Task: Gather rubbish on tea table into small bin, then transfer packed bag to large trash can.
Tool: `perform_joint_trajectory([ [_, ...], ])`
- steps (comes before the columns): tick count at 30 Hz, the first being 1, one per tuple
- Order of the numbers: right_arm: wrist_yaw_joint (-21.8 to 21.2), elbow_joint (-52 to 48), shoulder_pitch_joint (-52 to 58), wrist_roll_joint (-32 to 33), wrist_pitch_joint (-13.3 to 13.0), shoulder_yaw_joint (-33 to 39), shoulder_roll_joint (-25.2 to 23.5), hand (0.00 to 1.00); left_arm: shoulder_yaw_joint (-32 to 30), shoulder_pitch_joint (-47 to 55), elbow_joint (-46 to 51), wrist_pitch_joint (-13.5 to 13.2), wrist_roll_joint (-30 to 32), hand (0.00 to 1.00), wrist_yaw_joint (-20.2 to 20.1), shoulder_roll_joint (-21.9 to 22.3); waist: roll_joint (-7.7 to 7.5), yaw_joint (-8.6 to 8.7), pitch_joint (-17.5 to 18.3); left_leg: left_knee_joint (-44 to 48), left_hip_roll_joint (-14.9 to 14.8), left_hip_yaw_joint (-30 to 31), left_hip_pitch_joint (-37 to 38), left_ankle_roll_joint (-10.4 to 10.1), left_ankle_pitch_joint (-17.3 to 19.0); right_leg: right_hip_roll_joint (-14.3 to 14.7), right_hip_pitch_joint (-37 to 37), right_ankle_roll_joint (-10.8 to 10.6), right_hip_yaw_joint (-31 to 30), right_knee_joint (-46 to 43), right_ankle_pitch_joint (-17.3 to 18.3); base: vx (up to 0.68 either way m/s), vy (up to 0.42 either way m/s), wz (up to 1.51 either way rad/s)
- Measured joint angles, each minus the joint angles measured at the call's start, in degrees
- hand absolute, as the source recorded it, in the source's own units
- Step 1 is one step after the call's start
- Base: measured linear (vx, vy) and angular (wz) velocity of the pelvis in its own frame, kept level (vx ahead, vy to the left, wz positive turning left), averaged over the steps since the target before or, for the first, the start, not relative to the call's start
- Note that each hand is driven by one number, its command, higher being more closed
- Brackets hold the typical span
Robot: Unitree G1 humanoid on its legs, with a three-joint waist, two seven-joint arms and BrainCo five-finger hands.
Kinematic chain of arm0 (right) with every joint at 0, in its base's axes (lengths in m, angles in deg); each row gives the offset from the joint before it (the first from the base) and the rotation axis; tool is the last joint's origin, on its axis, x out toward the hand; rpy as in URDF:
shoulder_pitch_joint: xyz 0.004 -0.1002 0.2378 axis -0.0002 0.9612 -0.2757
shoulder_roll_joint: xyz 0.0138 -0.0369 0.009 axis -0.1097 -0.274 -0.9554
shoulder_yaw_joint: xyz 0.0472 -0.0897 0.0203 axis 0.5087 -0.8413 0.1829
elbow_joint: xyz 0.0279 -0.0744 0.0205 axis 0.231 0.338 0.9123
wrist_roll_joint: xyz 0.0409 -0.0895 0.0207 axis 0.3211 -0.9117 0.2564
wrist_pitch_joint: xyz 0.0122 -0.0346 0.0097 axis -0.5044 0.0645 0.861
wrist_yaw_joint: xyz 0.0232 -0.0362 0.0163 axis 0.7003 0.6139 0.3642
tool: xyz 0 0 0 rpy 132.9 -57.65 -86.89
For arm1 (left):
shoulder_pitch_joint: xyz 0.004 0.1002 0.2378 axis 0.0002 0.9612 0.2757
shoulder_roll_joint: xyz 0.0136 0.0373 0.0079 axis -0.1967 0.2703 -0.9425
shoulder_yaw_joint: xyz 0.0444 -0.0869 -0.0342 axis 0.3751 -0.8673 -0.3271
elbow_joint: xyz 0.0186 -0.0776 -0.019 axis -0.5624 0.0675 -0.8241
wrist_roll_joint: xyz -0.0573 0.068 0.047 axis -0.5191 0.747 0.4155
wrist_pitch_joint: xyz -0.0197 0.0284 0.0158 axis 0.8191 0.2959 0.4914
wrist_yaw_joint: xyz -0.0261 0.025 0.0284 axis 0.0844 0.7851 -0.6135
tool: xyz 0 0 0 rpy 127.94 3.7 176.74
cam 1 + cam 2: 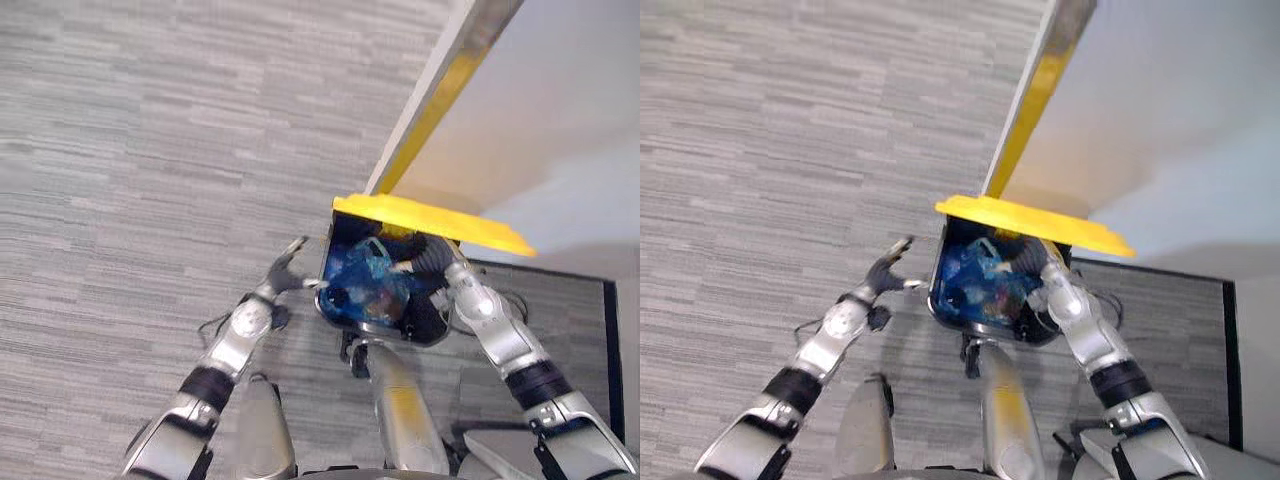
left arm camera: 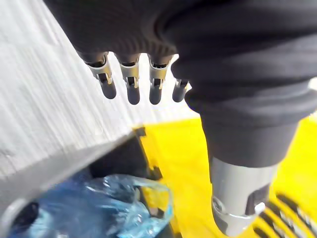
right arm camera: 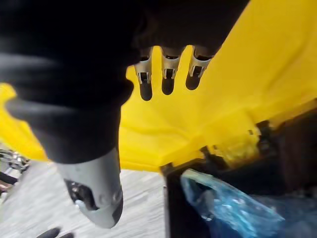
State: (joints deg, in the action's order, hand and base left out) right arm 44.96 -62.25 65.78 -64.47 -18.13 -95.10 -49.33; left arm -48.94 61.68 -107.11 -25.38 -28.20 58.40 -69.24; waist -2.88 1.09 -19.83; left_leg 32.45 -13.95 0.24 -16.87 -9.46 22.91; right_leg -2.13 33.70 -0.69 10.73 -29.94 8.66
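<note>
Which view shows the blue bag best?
Left eye view: the blue bag sits inside the trash can, seen from above below the yellow lid. Right eye view shows the same; each wrist view shows a crumpled part.

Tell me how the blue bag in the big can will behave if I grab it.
Probably floppy: the blue bag looks like thin, crinkled translucent film slumped in the trash can, so it should deform rather than hold shape. Likely light, though its contents are hard to judge. The film looks glossy, so it may slip unless bunched.
</note>
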Motion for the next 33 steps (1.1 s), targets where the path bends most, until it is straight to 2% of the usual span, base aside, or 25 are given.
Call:
perform_joint_trajectory([
  [3, -1.11, 1.34, 4.35, -0.43, 0.02, 2.43, -1.81, 0.0, -4.26, 6.85, -0.28, -0.64, -1.18, 0.0, -0.95, -0.61, 0.12, -0.27, 2.31, -3.86, 0.02, 0.42, 3.01, -0.9, -1.99, -0.06, -1.61, 0.5, 0.32, -0.04, 0.79, 0.09, -0.054, 0.16],
  [6, -1.76, 2.21, 7.47, -0.44, 0.01, 4.27, -4.33, 0.0, -8.6, 11.39, -4.15, -0.75, -1.13, 0.0, -1.31, -0.17, 0.37, -0.26, 3.94, -6.69, -0.13, 1.07, 5.73, -1.14, -3.27, 0.08, -3.55, -0.12, 0.6, -0.06, 1.54, 0.06, -0.072, 0.13],
  [9, -2.53, 3.15, 9.57, -0.44, -0.36, 4.5, -5.8, 0.0, -13.85, 13.94, -11.44, -0.63, -1.05, 0.0, -2.13, 1.15, 0.28, -0.31, 5.59, -8.81, -0.4, 1.25, 7.81, -1.35, -3.74, 0.41, -4.86, -0.39, 0.87, 0.11, 2.07, 0.0, -0.068, 0.05],
  [10, -2.58, 4.78, 10.46, -0.44, -0.49, 4.52, -6.86, 0.0, -17.31, 15.4, -15.4, -0.4, -1.0, 0.0, -2.05, 1.61, 0.17, -0.32, 6.4, -10.19, -0.83, 1.06, 9.55, -1.9, -4.29, 0.98, -6.03, -1.03, 1.04, 0.81, 2.75, 0.01, -0.091, -0.02],
  [13, -2.7, 7.06, 12.42, -0.45, -0.49, 4.51, -9.27, 0.0, -22.75, 18.97, -21.07, 0.68, -0.98, 0.0, -1.72, 1.77, -0.3, -0.44, 8.4, -12.54, -1.33, 1.07, 12.84, -2.13, -4.62, 2.44, -8.16, -0.97, 0.87, 2.23, 2.82, 0.02, -0.057, -0.16],
  [15, -2.75, 8.24, 12.88, -0.44, -0.58, 4.53, -10.15, 0.0, -24.23, 20.69, -23.11, 1.31, -0.72, 0.0, -1.48, 2.02, -0.37, -0.44, 8.53, -10.84, -1.32, 0.96, 13.69, -1.78, -4.35, 3.02, -9.11, -0.94, 0.27, 2.32, 2.83, 0.0, -0.04, -0.24],
  [17, -2.98, 10.31, 14.09, -0.44, -0.54, 4.56, -10.68, 0.0, -25.43, 21.03, -24.68, 1.6, -0.56, 0.0, -1.03, 3.33, -0.53, -0.45, 8.48, -5.31, -1.29, -0.91, 13.33, 0.71, -2.88, 3.01, -10.78, -1.52, -0.53, 2.31, 2.45, -0.08, 0.044, -0.18],
  [18, -3.25, 10.49, 14.51, -0.43, -0.54, 4.52, -10.86, 0.0, -25.5, 21.21, -24.74, 1.6, -0.56, 0.0, -1.01, 3.59, -0.61, -0.46, 8.44, -4.41, -1.27, -1.34, 13.48, 0.98, -2.47, 3.01, -11.18, -1.75, -0.85, 2.29, 2.23, -0.12, 0.098, -0.2],
  [19, -3.58, 10.85, 15.02, -0.42, -0.57, 4.43, -11.13, 0.0, -25.5, 21.61, -24.85, 1.59, -0.57, 0.0, -0.99, 3.89, -0.68, -0.45, 8.43, -3.6, -1.26, -2.02, 13.71, 1.01, -1.74, 3.01, -11.45, -2.38, -1.41, 2.15, 1.83, -0.13, 0.114, -0.21],
  [20, -3.64, 11.68, 15.36, -0.41, -0.56, 4.5, -11.94, 0.0, -25.51, 21.56, -25.05, 1.56, -0.61, 0.0, -0.95, 3.89, -1.23, -0.34, 8.13, -2.49, -0.83, -2.47, 13.5, 0.16, -0.89, 2.66, -11.5, -4.23, -2.23, 2.23, 0.67, -0.14, 0.126, -0.22],
  [21, -3.64, 11.81, 15.71, -0.39, -0.56, 4.47, -12.18, 0.0, -25.51, 21.5, -25.08, 1.54, -0.63, 0.0, -0.94, 3.85, -1.69, -0.34, 8.07, -1.59, -0.39, -2.67, 13.23, 0.15, -0.89, 2.31, -11.52, -5.03, -2.52, 2.64, -0.39, -0.18, 0.16, -0.25],
  [22, -3.63, 11.78, 16.57, -0.39, -0.61, 4.48, -12.32, 0.0, -25.51, 21.24, -25.1, 1.54, -0.63, 0.0, -0.94, 3.89, -2.24, -0.24, 8.05, -0.46, 0.24, -2.83, 12.49, 0.25, -0.95, 2.12, -11.66, -4.28, -3.09, 4.18, -2.25, -0.23, 0.181, -0.17],
  [23, -3.64, 11.88, 17.84, -0.06, -0.64, 4.47, -12.48, 0.0, -25.56, 20.82, -25.19, 1.54, -0.66, 0.0, -0.92, 4.04, -1.6, -0.2, 7.7, -0.73, -0.3, -2.95, 11.17, 1.49, -2.12, 1.92, -12.56, -7.22, -3.14, 7.58, -4.88, -0.3, 0.152, -0.22],
  [24, -3.73, 12.18, 18.56, 0.34, -0.73, 4.32, -13.04, 0.0, -25.68, 20.73, -25.27, 1.25, -0.73, 0.0, -0.81, 4.45, -2.01, -0.29, 7.46, -2.0, -0.03, -4.26, 10.66, 1.84, -3.77, 0.88, -9.36, -2.93, -3.17, -1.38, -3.18, -0.27, 0.096, -0.11],
  [25, -3.73, 12.64, 18.82, 0.5, -0.73, 4.34, -13.31, 0.0, -25.68, 20.69, -25.7, 1.31, -0.78, 0.0, -0.65, 4.47, -2.08, -0.14, 7.48, -2.4, 0.11, -4.35, 10.53, 2.05, -4.33, 0.31, -8.62, -1.49, -3.02, -7.26, -2.2, -0.22, 0.04, -0.09],
  [26, -3.72, 12.9, 19.75, 0.92, -0.78, 4.54, -13.76, 0.0, -25.65, 20.67, -25.79, 1.41, -1.04, 0.0, -0.56, 4.63, -2.09, -0.19, 7.49, -3.04, 0.21, -4.5, 10.59, 2.29, -5.19, -0.78, -8.67, -0.13, -2.81, -15.72, -1.0, -0.19, 0.048, 0.0],
  [27, -3.71, 13.74, 20.93, 1.48, -1.16, 4.5, -14.63, 0.0, -25.6, 21.38, -25.77, 1.43, -1.15, 0.0, -0.46, 4.72, -2.32, -0.24, 7.68, -4.57, 0.3, -4.74, 10.71, 2.21, -6.51, -2.16, -10.21, 0.01, -2.93, -22.87, 0.23, -0.2, 0.007, -0.05],
  [28, -3.72, 14.82, 21.67, 1.93, -1.62, 4.52, -15.39, 0.0, -25.62, 21.83, -25.68, 1.47, -1.2, 0.0, -0.23, 4.8, -2.51, -0.32, 7.81, -6.06, 0.29, -4.94, 10.57, 1.96, -7.75, -3.21, -12.38, -0.08, -3.16, -25.52, 0.71, -0.2, -0.069, -0.11],
  [29, -3.73, 16.36, 22.64, 1.92, -1.89, 4.56, -16.46, 0.0, -25.65, 22.34, -25.6, 1.54, -1.22, 0.0, 0.31, 4.88, -3.1, -0.23, 8.25, -7.64, 0.48, -5.03, 10.15, 1.54, -9.14, -5.04, -16.01, -0.37, -3.75, -25.37, -0.29, -0.13, -0.13, -0.31],
  [30, -3.71, 18.42, 23.04, 1.78, -1.79, 4.63, -16.92, 0.0, -26.83, 22.1, -25.61, 1.94, -1.28, 0.0, 0.62, 5.2, -3.71, -0.59, 8.64, -9.29, 0.85, -5.44, 9.24, 0.76, -10.74, -4.3, -17.2, -3.44, -2.82, -19.8, 2.1, -0.12, -0.142, -0.39],
  [31, -3.69, 19.34, 23.07, 1.74, -1.73, 5.01, -16.96, 0.0, -26.91, 22.06, -25.62, 2.18, -1.28, 0.0, 0.65, 6.07, -3.0, -0.54, 8.66, -11.12, 0.61, -5.4, 9.3, 0.6, -11.45, -3.33, -17.5, -3.55, -3.03, -16.85, 2.19, -0.11, -0.079, -0.64],
  [32, -3.6, 21.3, 23.37, 1.74, -1.7, 6.79, -17.21, 0.0, -26.87, 21.95, -25.56, 2.16, -1.28, 0.0, 0.63, 7.84, -2.3, -0.52, 8.99, -15.75, 1.63, -5.36, 9.99, 2.25, -13.78, -1.95, -18.39, -3.34, -3.71, -10.31, 2.3, -0.09, -0.029, -0.64],
  [33, -3.5, 22.66, 23.15, 1.79, -1.68, 7.42, -17.17, 0.0, -26.86, 21.94, -25.55, 2.07, -1.27, 0.0, 0.62, 8.57, -2.2, -0.57, 9.13, -17.94, 2.15, -5.44, 10.6, 2.74, -15.34, -1.5, -19.01, -3.08, -4.16, -7.05, 2.46, -0.31, -0.049, -1.42],
])
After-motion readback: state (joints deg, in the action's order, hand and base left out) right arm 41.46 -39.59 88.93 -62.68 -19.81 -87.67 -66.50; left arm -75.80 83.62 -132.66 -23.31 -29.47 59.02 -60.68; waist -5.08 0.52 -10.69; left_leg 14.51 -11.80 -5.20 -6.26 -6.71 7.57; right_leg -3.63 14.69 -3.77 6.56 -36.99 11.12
